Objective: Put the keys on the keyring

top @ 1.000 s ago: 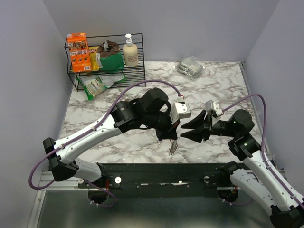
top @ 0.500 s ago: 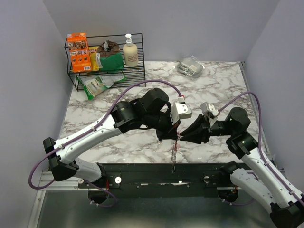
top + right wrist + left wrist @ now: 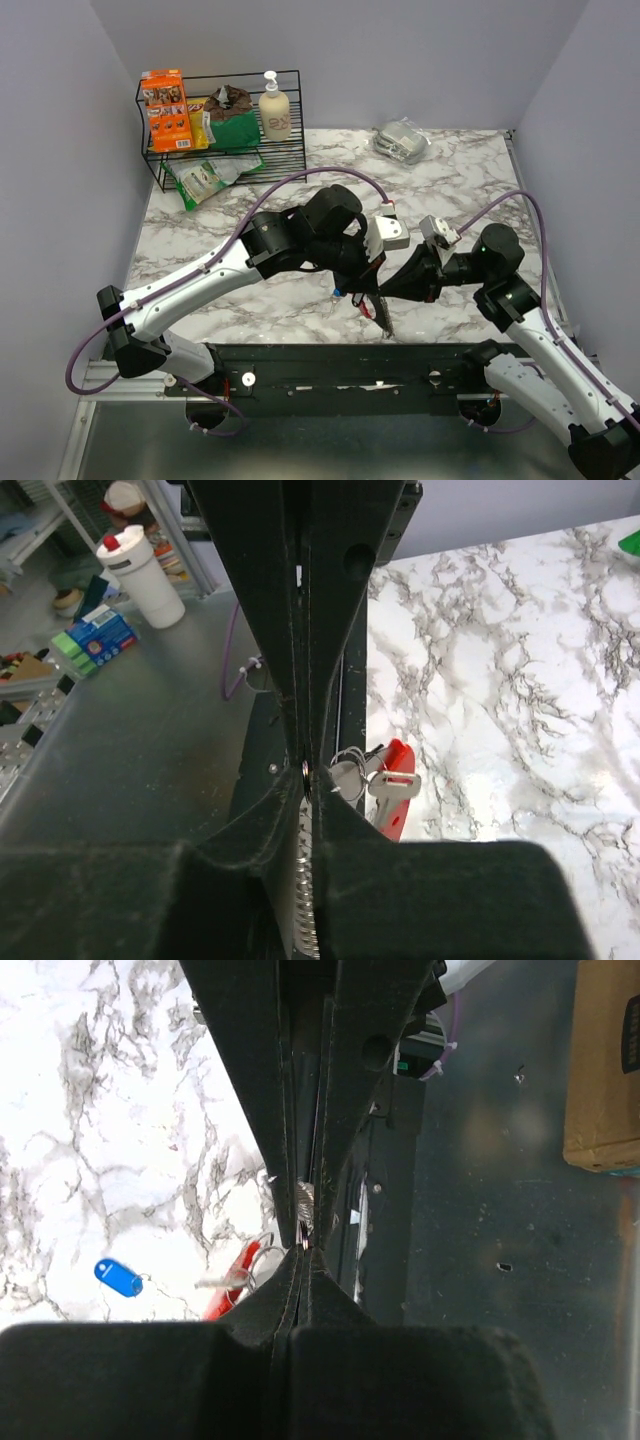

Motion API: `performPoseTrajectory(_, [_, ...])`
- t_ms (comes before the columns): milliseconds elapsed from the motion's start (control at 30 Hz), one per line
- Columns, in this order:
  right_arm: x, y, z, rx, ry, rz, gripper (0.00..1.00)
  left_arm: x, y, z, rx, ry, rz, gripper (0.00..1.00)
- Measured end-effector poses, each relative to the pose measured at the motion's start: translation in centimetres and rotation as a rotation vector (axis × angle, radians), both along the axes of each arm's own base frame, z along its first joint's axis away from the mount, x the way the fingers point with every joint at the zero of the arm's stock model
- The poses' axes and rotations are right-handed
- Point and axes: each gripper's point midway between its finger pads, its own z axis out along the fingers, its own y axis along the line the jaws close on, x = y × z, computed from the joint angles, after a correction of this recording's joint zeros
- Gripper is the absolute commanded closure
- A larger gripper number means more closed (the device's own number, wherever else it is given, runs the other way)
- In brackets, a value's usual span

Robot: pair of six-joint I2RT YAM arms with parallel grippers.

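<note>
Left pincer point(image 3: 303, 1265) is pressed tight on the keyring point(image 3: 305, 1203). Right pincer point(image 3: 307, 802) meets it tip to tip, nipping the chain. Keys point(image 3: 218, 1282) and red clip point(image 3: 226, 1300) hang in the air just beneath both tips, with open marble beyond.

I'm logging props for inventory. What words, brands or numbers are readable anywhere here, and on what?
No text is legible.
Orange box: print too small.
Pump bottle: label blurred.
Green-and-white packet: print too small.
Cardboard box, left wrist view: dark label blurred.
Blue-and-green box, right wrist view: blurred.
</note>
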Motion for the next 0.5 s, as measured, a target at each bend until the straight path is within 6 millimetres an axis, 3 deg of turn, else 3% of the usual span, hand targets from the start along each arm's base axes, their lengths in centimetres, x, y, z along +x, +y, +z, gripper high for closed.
performPoseTrajectory(100, [-0.11, 0.02, -0.1, -0.003, 0.008, 0.008, 0.99, -0.05, 0.08, 0.06, 0.006, 0.003, 0.0, 1.0])
performPoseTrajectory(333, [-0.26, -0.02, 0.08, 0.002, -0.002, 0.01, 1.0, -0.11, 0.12, 0.24, 0.009, 0.002, 0.001, 1.0])
performPoseTrajectory(433, [-0.19, -0.07, 0.26, 0.006, -0.009, -0.005, 1.0, -0.01, 0.06, 0.36, 0.006, -0.004, 0.011, 0.86])
performPoseTrajectory(500, [-0.04, -0.14, 0.65, 0.015, -0.022, -0.027, 1.0, 0.23, 0.01, 0.83, -0.013, -0.016, 0.03, 0.7])
